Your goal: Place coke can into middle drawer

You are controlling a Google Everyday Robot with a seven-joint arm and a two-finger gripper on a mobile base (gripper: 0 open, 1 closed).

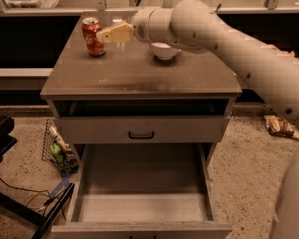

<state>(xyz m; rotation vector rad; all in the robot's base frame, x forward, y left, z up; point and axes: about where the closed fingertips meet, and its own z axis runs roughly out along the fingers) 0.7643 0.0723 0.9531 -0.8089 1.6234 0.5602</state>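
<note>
The coke can (92, 36), red-orange with a silver top, stands upright at the back left of the cabinet top (139, 73). My gripper (105, 35) reaches in from the right, and its pale fingertips are just right of the can, at its height. A white bowl (164, 50) sits behind my arm near the middle back of the top. The middle drawer (144, 188) is pulled wide open below, and its pale wood-grain floor is bare.
The upper drawer (141, 129) with a small black handle is shut above the open one. A wire basket with wrappers (57, 151) stands on the floor to the left. A dark chair base (10, 183) is at the lower left. A snack packet (279, 126) lies on the floor at right.
</note>
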